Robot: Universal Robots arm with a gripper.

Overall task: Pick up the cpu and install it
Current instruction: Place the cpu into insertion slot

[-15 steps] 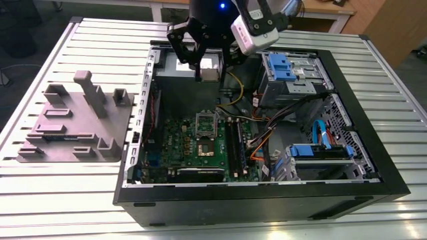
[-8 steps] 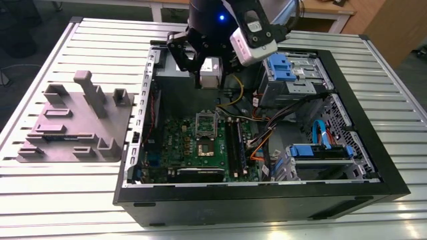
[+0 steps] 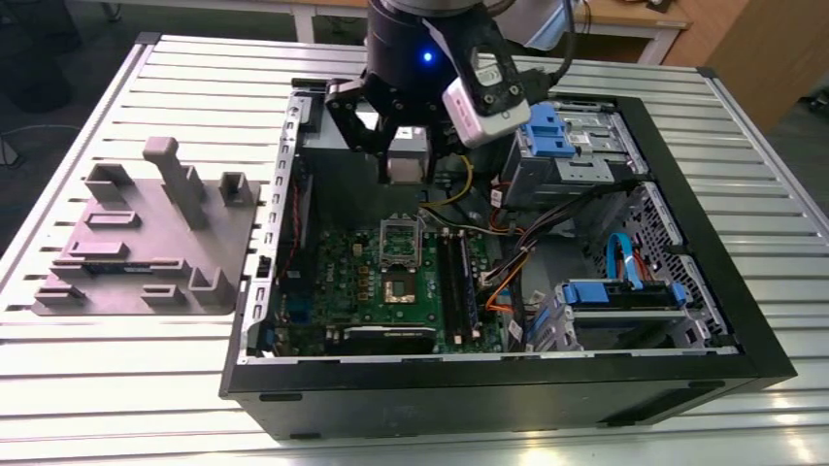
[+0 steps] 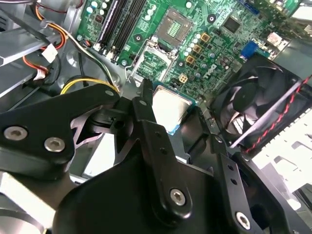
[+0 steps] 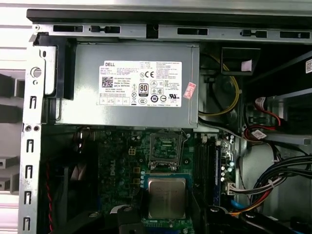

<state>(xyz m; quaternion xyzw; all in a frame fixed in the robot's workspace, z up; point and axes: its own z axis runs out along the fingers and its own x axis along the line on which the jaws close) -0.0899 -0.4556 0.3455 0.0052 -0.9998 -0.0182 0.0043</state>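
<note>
The cpu [image 3: 406, 163], a small flat square chip with silver-grey metal top and thin green edge, hangs pinched between the jaws of the black gripper [image 3: 404, 146] at the exterior view's upper centre, above the green motherboard [image 3: 348, 282], where a skewed descent could bend pins of the open socket [image 3: 395, 288].

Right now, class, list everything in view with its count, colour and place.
computer case: one, black, open, on slatted table.
motherboard: one, green, inside case.
socket: one, dark, on motherboard.
power supply: one, grey, inside case.
fan: one, black, beside motherboard.
drive caddies: two, blue, case's exterior-view right.
fixture tray: one, grey, exterior view's left of case.
cpu: one, silver-grey, in gripper above motherboard.
gripper: one, black, shut on cpu.
</note>
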